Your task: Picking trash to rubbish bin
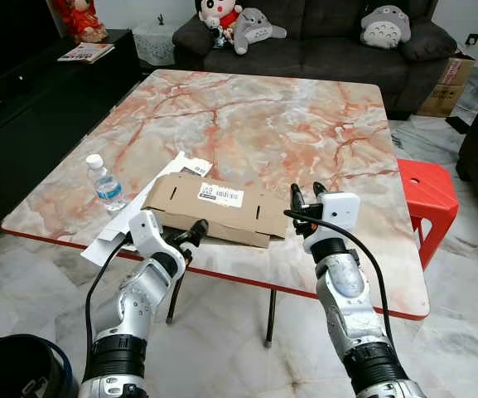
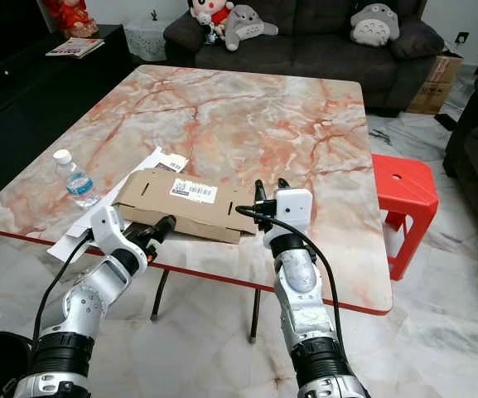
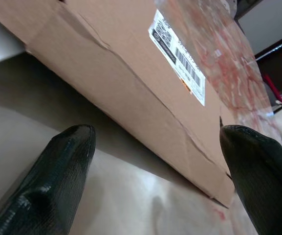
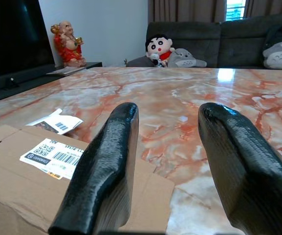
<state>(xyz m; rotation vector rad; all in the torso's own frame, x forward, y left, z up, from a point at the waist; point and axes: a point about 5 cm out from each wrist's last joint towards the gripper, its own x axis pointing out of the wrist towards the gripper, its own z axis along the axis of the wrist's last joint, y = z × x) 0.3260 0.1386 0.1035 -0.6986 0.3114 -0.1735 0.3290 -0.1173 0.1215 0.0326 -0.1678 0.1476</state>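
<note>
The left gripper is held with its fingers spread apart at the near edge of the flattened cardboard box, and the right gripper is held likewise parted, empty, just beside the box's right end. The box is laid near the front edge of the marble table, over white paper, with a water bottle stood to its left. A red stool is seen beside the table, and a black bin on the floor at the lower left.

Matt brown cardboard box with white paper label. Glossy marble-look table, red-edged. Clear plastic bottle. Shiny red plastic stool. Dark cloth sofa. Textured black rubbery fingers. Polished tile floor.
</note>
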